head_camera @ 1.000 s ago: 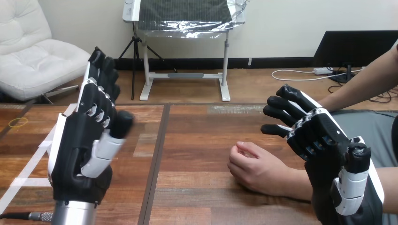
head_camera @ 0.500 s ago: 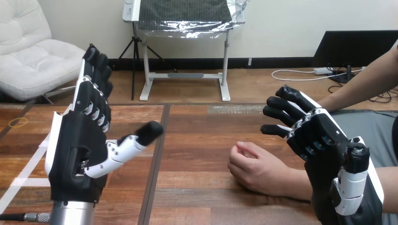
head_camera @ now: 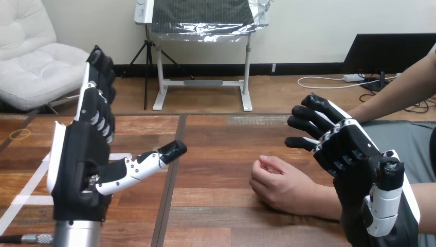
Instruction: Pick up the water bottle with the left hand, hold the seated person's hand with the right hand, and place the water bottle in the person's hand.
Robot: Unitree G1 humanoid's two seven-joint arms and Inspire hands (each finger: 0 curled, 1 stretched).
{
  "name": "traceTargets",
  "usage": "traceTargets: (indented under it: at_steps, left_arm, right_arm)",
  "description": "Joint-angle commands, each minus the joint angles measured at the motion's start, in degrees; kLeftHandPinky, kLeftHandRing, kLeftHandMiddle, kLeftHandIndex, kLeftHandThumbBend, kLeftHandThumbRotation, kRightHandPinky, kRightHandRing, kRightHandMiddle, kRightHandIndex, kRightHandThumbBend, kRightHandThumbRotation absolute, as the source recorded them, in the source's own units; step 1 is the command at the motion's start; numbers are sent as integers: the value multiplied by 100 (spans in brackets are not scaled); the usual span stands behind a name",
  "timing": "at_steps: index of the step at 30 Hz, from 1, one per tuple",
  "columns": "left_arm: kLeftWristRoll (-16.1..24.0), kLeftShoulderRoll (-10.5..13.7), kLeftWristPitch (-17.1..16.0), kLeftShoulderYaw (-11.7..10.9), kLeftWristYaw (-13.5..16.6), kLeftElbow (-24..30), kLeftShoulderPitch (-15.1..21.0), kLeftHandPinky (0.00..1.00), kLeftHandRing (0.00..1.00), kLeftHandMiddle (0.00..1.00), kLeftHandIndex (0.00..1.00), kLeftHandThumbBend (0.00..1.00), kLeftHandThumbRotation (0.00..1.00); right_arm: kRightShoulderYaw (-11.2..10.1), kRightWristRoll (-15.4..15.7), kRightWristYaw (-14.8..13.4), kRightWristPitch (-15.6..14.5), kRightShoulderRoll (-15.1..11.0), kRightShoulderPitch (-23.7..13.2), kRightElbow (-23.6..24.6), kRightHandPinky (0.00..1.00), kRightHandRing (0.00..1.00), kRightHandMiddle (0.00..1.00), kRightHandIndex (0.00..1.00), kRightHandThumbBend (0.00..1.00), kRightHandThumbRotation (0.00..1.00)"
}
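One left hand [head_camera: 77,164] spread, right hand [head_camera: 355,154] relaxed

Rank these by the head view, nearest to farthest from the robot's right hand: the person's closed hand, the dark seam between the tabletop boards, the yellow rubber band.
1. Person's closed hand, on the wooden table just left of the right hand.
2. Dark seam between the boards, down the table's middle.
3. Yellow rubber band, at the table's far left edge.
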State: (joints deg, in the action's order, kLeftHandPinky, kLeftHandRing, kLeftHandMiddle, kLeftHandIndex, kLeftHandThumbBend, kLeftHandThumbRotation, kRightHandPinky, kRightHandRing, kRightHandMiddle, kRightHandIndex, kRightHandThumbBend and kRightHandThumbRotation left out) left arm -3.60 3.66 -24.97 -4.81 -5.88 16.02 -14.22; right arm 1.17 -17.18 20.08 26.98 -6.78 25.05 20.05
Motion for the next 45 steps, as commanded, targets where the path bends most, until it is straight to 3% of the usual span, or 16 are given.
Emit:
traceTargets:
  at_steps: [1,10,24,32,41,45]
  left_arm:
    - [153,132,-218,-274,159,-52,421,100,100,100,100,100,4]
    - [386,204,-227,-614,472,-70,599,97,100,100,100,100,4]
    - [678,314,559,-1002,948,330,690,93,100,100,100,100,8]
    - [751,403,598,-1167,1073,260,764,88,100,100,100,100,9]
    - [830,493,750,-1286,1116,221,799,74,100,100,100,100,12]
    - [869,552,857,-1302,1110,211,796,60,100,100,100,100,13]
  right_arm:
    - [-12,21,-19,36,13,-300,85,72,83,83,84,82,100]
    - [0,-20,6,34,12,-297,80,72,83,83,84,81,100]
    - [9,12,14,65,26,-300,46,72,83,83,84,80,100]
    - [2,36,11,87,29,-304,35,73,82,83,84,80,100]
    - [1,-11,32,25,-5,-297,75,73,82,83,84,80,100]
    - [-6,5,22,26,-6,-299,80,73,82,83,84,81,100]
